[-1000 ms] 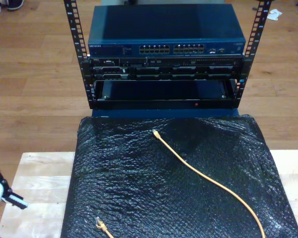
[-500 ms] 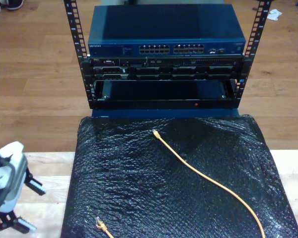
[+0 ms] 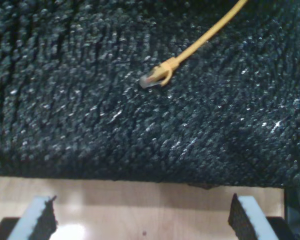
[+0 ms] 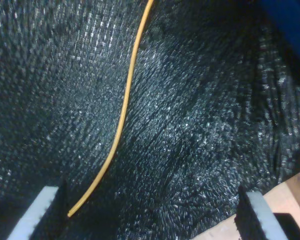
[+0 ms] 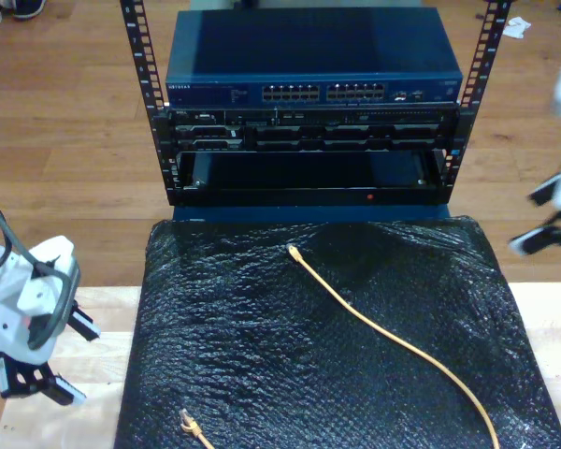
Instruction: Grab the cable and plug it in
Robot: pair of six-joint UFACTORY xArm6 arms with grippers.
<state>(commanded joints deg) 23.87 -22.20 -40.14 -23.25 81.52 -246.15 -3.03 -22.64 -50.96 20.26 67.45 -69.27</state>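
The yellow-orange cable [image 5: 393, 341] lies loose across the black bubble-wrap mat [image 5: 262, 337]. One plug [image 5: 293, 251] points toward the rack, and the other plug [image 5: 185, 423] lies near the mat's front edge at the exterior view's left. My first gripper [image 5: 70, 360] hovers open over the wooden table, left of the mat in the exterior view. Its wrist view shows that near plug [image 3: 155, 77] ahead of the gripper [image 3: 140, 215], well clear of its fingers. My second gripper [image 5: 538, 217] is blurred at the exterior view's right edge. It is open [image 4: 150, 210] above the mat, with the cable [image 4: 122, 120] running below it.
A rack [image 5: 309, 159] stands beyond the mat, holding a blue network switch [image 5: 206, 89] with two rows of ports [image 5: 323, 92] and darker units beneath. Light wooden tabletop [image 5: 84, 309] shows on both sides of the mat. Wooden floor surrounds the rack.
My first gripper has risen further into the exterior view at its left, moving toward the mat. My second gripper has appeared at that view's right edge. The cable has not moved.
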